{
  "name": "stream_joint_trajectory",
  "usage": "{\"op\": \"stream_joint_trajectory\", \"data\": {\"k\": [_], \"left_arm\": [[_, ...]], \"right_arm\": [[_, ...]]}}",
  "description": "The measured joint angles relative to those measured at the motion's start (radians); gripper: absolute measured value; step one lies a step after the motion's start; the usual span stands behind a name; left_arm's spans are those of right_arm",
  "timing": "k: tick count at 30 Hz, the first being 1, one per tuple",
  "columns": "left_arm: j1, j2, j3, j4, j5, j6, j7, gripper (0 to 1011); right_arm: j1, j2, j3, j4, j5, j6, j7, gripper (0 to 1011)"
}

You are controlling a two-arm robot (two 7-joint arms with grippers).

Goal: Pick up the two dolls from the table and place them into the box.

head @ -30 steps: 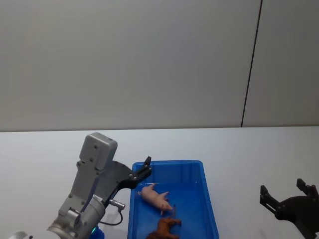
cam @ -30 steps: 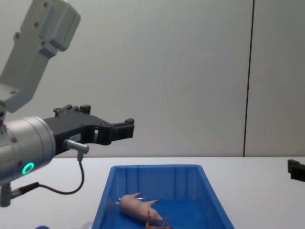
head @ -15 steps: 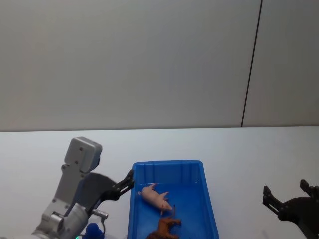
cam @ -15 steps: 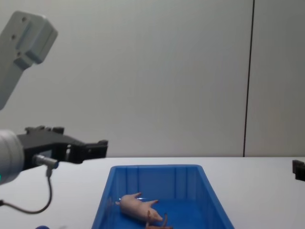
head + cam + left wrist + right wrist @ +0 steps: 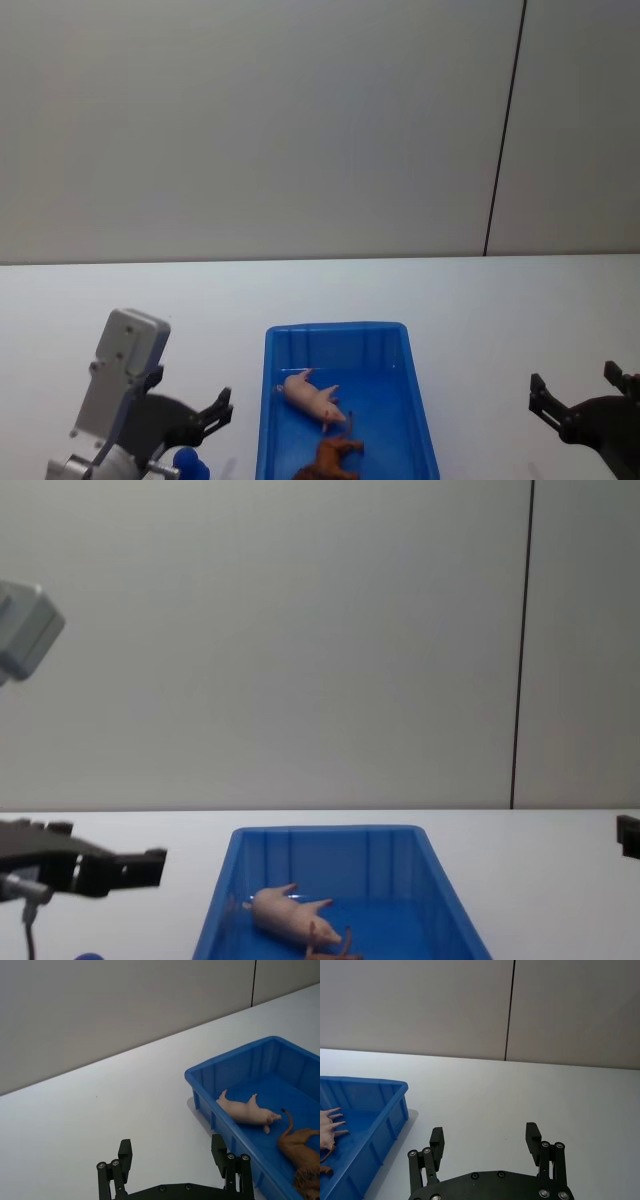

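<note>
Both dolls lie inside the blue box (image 5: 335,327). The pale pink pig (image 5: 312,394) is on its side mid-box, and the brown lion (image 5: 330,458) lies nearer to me. My left gripper (image 5: 215,413) hovers low over the white table (image 5: 450,300), left of the box, open and empty. The left wrist view has the left gripper (image 5: 171,1144) with fingers wide apart, and the pig (image 5: 246,1109), the lion (image 5: 300,1152) and the box (image 5: 225,1057) off to one side. Well right of the box, my right gripper (image 5: 575,395) is open and empty; in the right wrist view the right gripper (image 5: 485,1131) hangs over bare table.
A small rounded blue object (image 5: 187,462) sits on the table at the near left, just below the left gripper. A grey wall with a dark vertical seam (image 5: 505,130) stands behind the table.
My left arm has drawn back from above the box's left rim, moving left, toward me and lower. The dolls have stayed put, and the right gripper has shifted slightly to the right.
</note>
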Motion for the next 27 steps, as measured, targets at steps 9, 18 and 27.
{"op": "stream_joint_trajectory", "data": {"k": [9, 18, 27], "left_arm": [[0.037, 0.016, -0.011, 0.015, -0.055, 0.017, 0.008, 1002], [0.059, 0.018, -0.015, 0.043, -0.094, 0.016, -0.006, 981], [0.064, 0.012, -0.016, 0.066, -0.109, 0.011, -0.03, 745]], "right_arm": [[-0.001, 0.001, 0.0, -0.001, 0.0, 0.0, -0.001, 1001], [-0.001, 0.001, 0.0, -0.001, 0.0, 0.0, -0.002, 1001], [-0.001, 0.001, 0.0, -0.001, 0.0, 0.0, -0.002, 1001]]}}
